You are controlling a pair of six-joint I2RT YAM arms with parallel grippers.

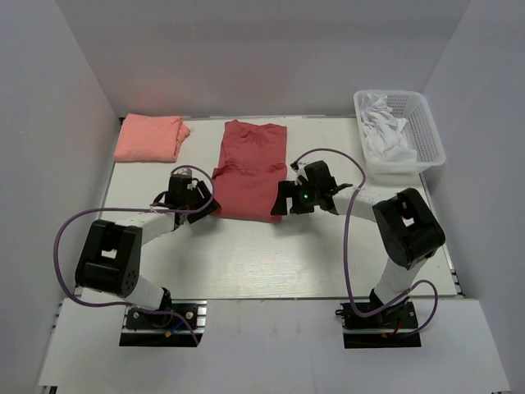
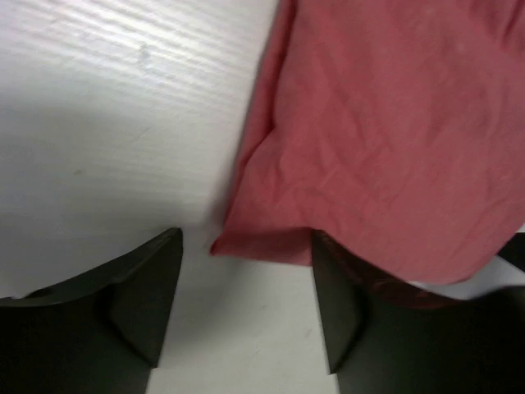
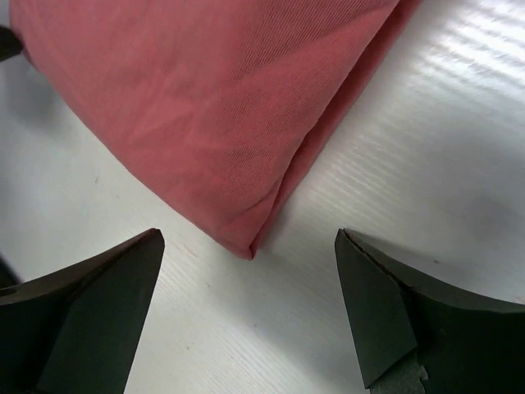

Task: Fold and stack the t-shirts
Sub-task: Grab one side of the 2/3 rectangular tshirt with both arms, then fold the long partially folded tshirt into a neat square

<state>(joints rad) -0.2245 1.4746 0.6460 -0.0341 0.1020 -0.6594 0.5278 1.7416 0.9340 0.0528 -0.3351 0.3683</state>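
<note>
Cotton jersey, dull red. The brick-red t-shirt (image 1: 250,168) lies flat in the middle of the table (image 1: 246,263). It is laid as a long narrow panel with the sleeves turned in, one short end far and the other near the arms. The salmon-pink t-shirt (image 1: 150,137) sits as a compact folded packet at the far left corner, well apart from the red one.

Left gripper (image 1: 205,207): jaws apart, straddling the near-left corner of the red panel. In the left wrist view the corner lies between the fingers, and the fabric edge appears to brush the finger on the shirt side. It is not pinched.

Right gripper (image 1: 283,199): jaws wide apart, with the near-right corner centred between them and bare table on either side. No contact is visible.

Handling, as a judgement:
- The fabric is light, limp and of no stiffness, so it will drape and sag from any hold.
- The weave is matte and finely creased, so it looks grippy rather than slick. It is not fragile.
- At the right corner the edge is a rounded fold of stacked layers. At the left corner the edge is looser and slightly lifted.
- The hold should be at the two near corners, deep enough to catch every layer, or the under-layers will stay behind and spoil the fold.
- The corners should be raised evenly to keep the panel square.

Surface: white table with a faint wood-grain texture, smooth enough for cloth to slide on. A white slotted plastic basket (image 1: 431,131) at the far right holds crumpled white cloth (image 1: 385,131).
</note>
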